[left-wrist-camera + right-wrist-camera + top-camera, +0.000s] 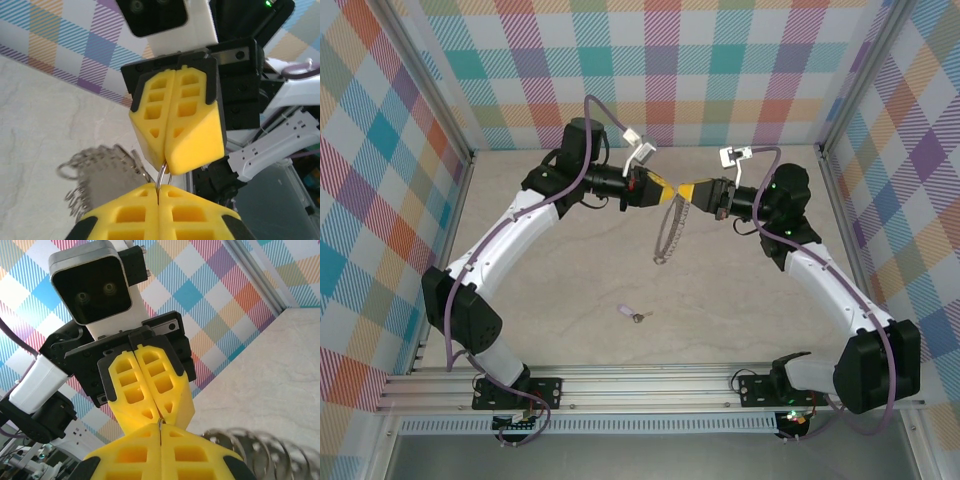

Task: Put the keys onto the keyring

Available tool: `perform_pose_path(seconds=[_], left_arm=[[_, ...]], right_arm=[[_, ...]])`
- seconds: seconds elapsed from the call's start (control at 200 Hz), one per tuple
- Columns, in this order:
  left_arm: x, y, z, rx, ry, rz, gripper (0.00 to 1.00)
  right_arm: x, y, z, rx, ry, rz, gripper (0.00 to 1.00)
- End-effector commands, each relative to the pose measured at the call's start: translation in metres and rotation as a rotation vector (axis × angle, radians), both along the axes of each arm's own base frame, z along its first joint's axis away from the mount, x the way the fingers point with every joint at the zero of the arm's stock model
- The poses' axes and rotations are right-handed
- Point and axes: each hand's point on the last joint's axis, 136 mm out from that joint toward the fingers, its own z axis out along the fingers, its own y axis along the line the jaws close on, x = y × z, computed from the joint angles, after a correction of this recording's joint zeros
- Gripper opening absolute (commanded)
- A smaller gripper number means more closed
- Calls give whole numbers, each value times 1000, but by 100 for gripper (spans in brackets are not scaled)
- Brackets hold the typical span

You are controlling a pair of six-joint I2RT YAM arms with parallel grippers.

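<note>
Overhead view looks down; both close wrist views share the meeting fingers [192,125].

Centre: left gripper [661,188] and right gripper [689,191] met tip to tip, the right one clamped on the keyring [669,236] — no gap between them; the ring trailed nearward beneath.
Near side: bare table [550,310] all round the keys [635,313]; open from above and every side.
Flanks: checked walls [380,180] stood close outside both arms — little room there.
</note>
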Motion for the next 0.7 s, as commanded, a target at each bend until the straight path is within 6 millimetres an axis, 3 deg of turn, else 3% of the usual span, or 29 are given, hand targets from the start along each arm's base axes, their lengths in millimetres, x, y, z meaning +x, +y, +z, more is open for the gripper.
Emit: perform_pose_path(seconds=[0.0, 0.115, 0.195, 0.34, 0.695], left_arm=[[4, 9, 32, -62, -69, 88, 26], [17, 24, 41, -105, -80, 238, 49], [29, 40, 43, -133, -65, 363, 53], [39, 56, 44, -202, -14, 451, 54], [36, 34, 57, -349, 92, 340, 42]], right_arm=[[7, -1, 10, 8, -63, -46, 0], [12, -2, 16, 35, -90, -73, 0], [13, -4, 21, 56, -112, -86, 0], [13, -9, 37, 113, -177, -127, 0], [14, -23, 72, 292, -279, -203, 0]])
